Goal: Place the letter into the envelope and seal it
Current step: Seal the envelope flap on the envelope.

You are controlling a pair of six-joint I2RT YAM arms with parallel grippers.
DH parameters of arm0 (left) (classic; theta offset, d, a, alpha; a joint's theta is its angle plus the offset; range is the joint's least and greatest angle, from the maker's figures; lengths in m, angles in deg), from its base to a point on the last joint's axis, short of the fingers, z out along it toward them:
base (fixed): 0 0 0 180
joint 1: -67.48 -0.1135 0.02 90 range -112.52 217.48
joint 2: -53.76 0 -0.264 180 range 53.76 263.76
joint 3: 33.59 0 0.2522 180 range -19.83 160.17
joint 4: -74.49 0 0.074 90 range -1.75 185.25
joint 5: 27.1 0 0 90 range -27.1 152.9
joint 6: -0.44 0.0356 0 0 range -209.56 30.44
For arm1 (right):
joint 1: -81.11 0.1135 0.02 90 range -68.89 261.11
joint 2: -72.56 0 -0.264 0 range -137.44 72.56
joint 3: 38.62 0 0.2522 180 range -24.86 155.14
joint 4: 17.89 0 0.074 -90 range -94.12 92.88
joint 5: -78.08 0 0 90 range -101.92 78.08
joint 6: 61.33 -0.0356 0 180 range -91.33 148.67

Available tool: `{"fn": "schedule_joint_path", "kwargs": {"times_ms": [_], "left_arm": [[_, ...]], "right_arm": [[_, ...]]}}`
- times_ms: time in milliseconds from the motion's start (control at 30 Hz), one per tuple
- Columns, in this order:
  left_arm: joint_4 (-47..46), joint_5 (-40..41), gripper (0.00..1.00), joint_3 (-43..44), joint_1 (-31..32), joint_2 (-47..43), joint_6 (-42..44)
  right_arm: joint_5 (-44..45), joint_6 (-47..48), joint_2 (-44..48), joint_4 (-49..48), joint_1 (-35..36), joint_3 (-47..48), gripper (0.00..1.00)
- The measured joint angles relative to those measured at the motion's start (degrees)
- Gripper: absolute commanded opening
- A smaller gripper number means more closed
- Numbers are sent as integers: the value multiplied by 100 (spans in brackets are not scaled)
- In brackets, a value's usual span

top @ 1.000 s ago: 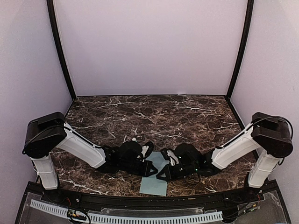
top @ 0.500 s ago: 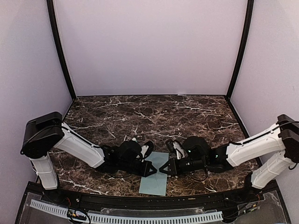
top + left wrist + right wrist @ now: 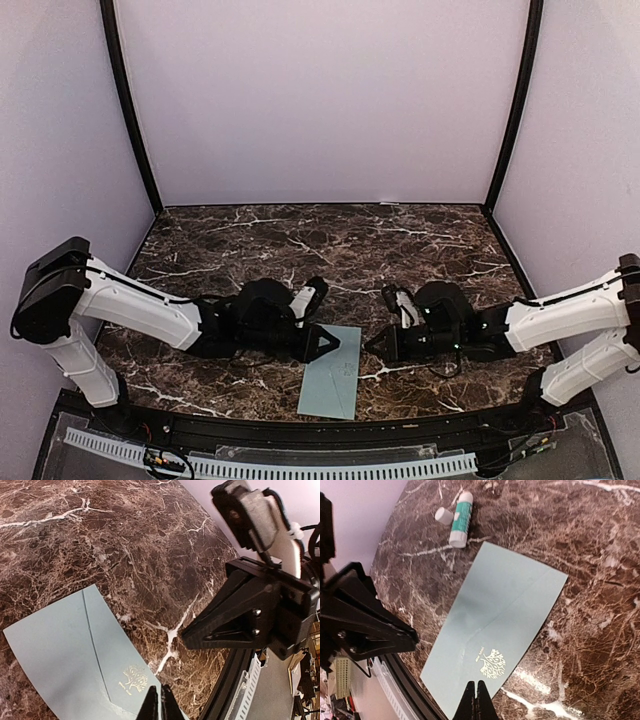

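The pale grey-teal envelope [image 3: 330,385] lies flat near the table's front edge with its flap folded down. A gold tree emblem sits at the flap tip. It also shows in the left wrist view [image 3: 60,650] and the right wrist view [image 3: 505,600]. The letter is not in view. My left gripper [image 3: 335,345] is shut, its tips [image 3: 156,702] just over the flap tip by the emblem. My right gripper [image 3: 372,346] is shut and empty, just off the envelope's right edge, its tips [image 3: 479,700] pointing at the emblem. The two grippers point at each other.
A white-and-green glue stick [image 3: 460,519] lies on the dark marble table [image 3: 400,250] beyond the envelope's far corner, its white cap [image 3: 442,514] beside it. The black front rail [image 3: 320,430] runs just below the envelope. Lilac walls enclose the table.
Both grippers were on the envelope, close together. The right gripper has drawn back to the right, off the envelope. The left gripper has risen. The envelope stays put.
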Motion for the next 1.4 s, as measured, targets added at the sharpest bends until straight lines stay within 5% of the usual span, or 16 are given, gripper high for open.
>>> {"fn": "schedule_joint_path", "kwargs": {"times_ms": [433, 700, 833, 933, 1100, 1233, 1400], "left_arm": [[-221, -369, 0, -17, 417, 551, 28], [170, -15, 17, -350, 332, 11, 0], [903, 87, 34, -345, -107, -935, 92], [1563, 96, 48, -234, -721, -1606, 269], [2800, 33, 65, 334, -1652, -2017, 826], [3453, -151, 69, 562, -2260, -1996, 1255], [3775, -483, 70, 610, -2975, -1766, 1574]], "right_arm": [[-570, 319, -1449, -455, 2, 426, 0], [-636, 323, -1510, -601, 2, 551, 0], [-459, 321, -1338, -463, 0, 562, 0], [-234, 341, -1088, -238, 0, 647, 7], [175, 494, -789, 225, 0, 918, 36], [437, 638, -654, 610, 2, 1071, 53], [686, 730, -680, 968, 26, 1327, 59]]}}
